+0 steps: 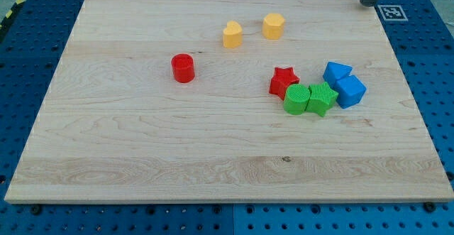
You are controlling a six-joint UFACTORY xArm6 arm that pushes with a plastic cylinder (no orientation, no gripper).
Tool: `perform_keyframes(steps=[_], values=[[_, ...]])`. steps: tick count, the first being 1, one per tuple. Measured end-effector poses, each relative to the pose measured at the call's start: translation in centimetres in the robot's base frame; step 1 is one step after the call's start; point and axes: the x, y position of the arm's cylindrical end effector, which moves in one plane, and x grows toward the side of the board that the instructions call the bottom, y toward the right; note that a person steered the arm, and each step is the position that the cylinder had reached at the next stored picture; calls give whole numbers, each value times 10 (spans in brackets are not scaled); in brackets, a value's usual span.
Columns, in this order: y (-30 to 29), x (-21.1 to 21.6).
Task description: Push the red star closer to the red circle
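The red star (284, 82) lies right of the board's middle, touching the green cylinder (296, 99) below it. The red circle (183, 68), a short cylinder, stands alone to the star's left, well apart from it. My tip (367, 3) is the lower end of a dark rod at the view's top right, just inside the board's far right corner. It is far from both red blocks and touches no block.
A green star (322, 98) sits right of the green cylinder. Two blue blocks (337, 72) (350, 91) lie right of the red star. A yellow heart-like block (232, 34) and a yellow hexagon (273, 25) lie near the top. The wooden board (142, 143) rests on a blue pegboard.
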Motion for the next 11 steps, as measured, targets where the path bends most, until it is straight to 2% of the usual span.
perform_keyframes(steps=[2, 6, 8, 9, 10, 11], values=[[0, 10], [-3, 110], [-4, 193], [-5, 257], [-36, 299], [-114, 322]])
